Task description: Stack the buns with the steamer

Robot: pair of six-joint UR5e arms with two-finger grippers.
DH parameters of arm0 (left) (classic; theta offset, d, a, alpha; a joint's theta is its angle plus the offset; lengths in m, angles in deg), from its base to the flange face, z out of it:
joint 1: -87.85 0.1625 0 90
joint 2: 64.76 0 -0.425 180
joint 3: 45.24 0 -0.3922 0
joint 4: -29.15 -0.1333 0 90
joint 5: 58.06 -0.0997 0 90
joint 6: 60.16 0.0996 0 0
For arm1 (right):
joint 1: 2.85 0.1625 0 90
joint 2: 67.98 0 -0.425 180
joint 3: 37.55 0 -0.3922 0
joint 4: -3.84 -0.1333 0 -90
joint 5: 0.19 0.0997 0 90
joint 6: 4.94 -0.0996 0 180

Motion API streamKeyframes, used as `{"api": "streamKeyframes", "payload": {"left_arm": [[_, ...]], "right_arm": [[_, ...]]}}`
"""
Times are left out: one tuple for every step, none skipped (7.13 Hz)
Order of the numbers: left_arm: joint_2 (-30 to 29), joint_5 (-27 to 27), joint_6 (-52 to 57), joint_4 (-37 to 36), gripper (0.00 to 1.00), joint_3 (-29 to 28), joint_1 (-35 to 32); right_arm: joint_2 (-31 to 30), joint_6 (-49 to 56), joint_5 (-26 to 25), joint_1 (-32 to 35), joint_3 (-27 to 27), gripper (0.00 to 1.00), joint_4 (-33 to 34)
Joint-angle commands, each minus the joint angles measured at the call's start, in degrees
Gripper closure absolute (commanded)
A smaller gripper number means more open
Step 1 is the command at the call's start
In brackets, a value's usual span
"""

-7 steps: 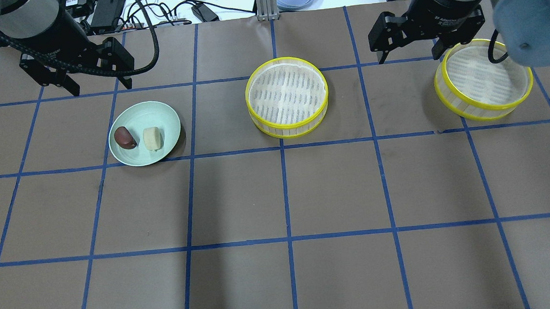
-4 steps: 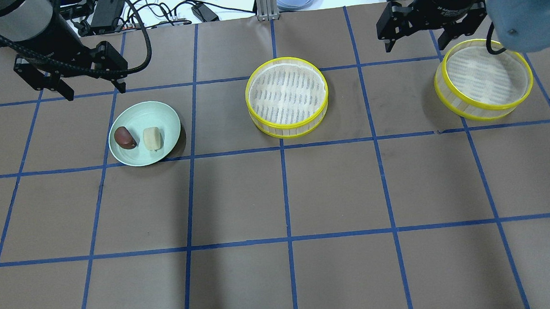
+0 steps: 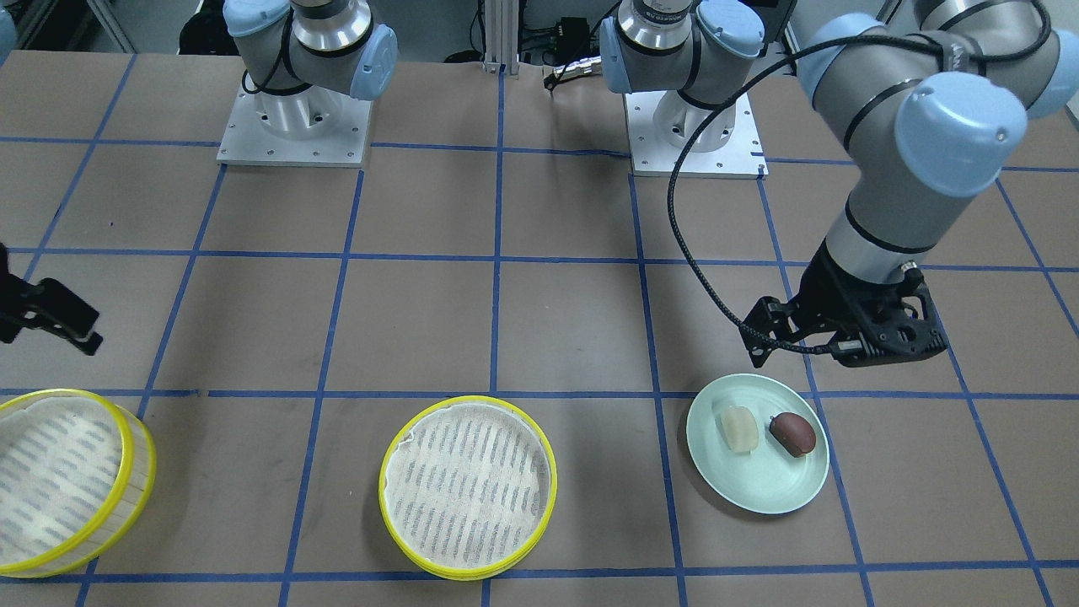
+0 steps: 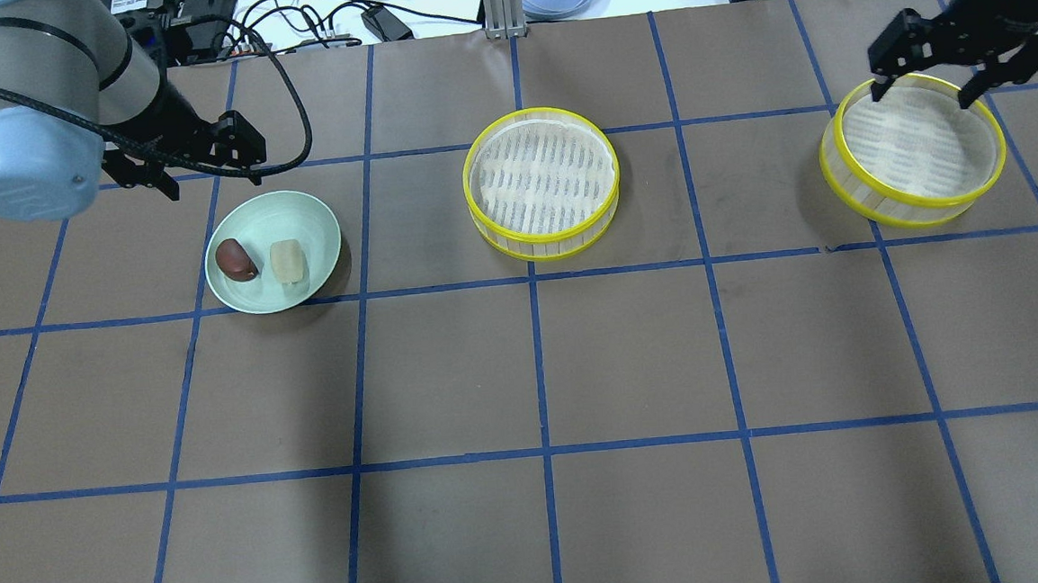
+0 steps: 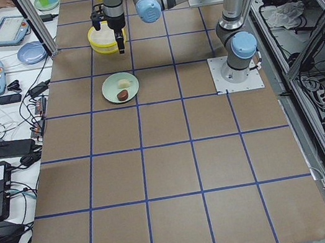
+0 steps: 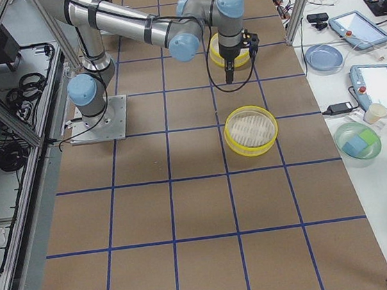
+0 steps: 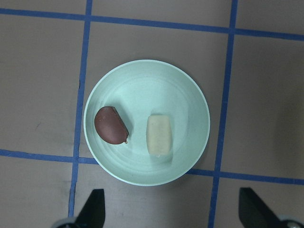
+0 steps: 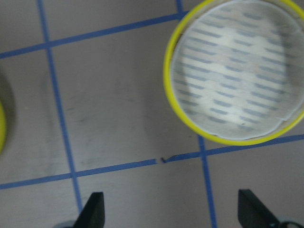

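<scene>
Hovering above the bench (image 4: pixel 631 357), close by the mint-green plate (image 4: pixel 317 223), with the left claw (image 4: pixel 210 182) spread wide and gripping nothing. Lying side by side on that plate, near each other but not touching: dark brown bun (image 4: pixel 236 259) and cream bun (image 4: pixel 287 261). Hanging close by the right-hand steamer tier (image 4: pixel 914 152) with the right claw (image 4: pixel 922 97), likewise wide open and empty. Standing mid-bench, well apart from plate and other tier: second steamer tier (image 4: pixel 541 182).
</scene>
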Motion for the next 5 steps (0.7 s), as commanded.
{"api": "streamKeyframes", "payload": {"left_arm": [[-7.12, -0.16, 0.45, -3.58, 0.0, 0.98, 0.03], [-9.93, -0.34, 0.54, -4.01, 0.0, 0.98, 0.2], [-12.57, -0.26, 0.46, -6.71, 0.0, 0.98, 0.03], [-15.38, 0.18, 0.46, -9.18, 0.0, 0.89, 0.03], [-17.41, 0.27, 0.46, -9.29, 0.0, 0.89, 0.03]], "right_arm": [[7.08, 8.35, -4.41, -9.39, 2.31, 0.0, 5.75], [11.56, 9.51, -8.08, -10.12, 3.72, 0.03, 7.7], [13.69, 9.53, -8.03, -10.74, 4.34, 0.04, 10.68], [14.93, 8.66, -8.47, -10.74, 4.44, 0.14, 12.71], [16.95, 7.52, -8.38, -10.83, 4.44, 0.15, 15.95]]}}
